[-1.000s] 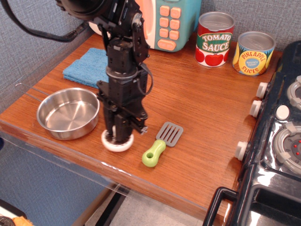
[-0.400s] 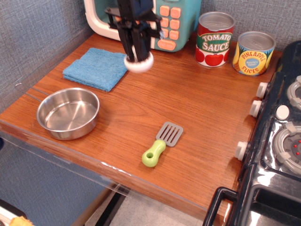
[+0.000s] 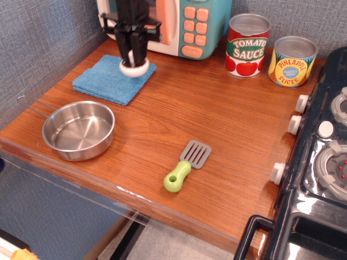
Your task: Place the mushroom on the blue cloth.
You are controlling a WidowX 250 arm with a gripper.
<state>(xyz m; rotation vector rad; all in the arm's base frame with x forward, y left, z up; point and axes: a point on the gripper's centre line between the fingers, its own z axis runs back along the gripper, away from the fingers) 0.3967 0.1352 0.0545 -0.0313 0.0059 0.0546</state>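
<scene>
Wooden counter (image 3: 217, 114), grey wall (image 3: 38, 32), perhaps fabric-covered

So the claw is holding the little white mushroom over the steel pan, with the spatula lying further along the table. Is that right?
Not quite. The gripper holds the mushroom over the blue cloth, at its far right corner, not over the steel pan, which sits empty nearer the table's front edge. The observation image shows this. The spatula does lie further along the table.

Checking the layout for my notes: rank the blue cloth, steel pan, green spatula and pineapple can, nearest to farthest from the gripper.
From the gripper:
1. Blue cloth, directly beneath.
2. Steel pan, front left.
3. Green spatula, front centre.
4. Pineapple can, far right, back.
</scene>
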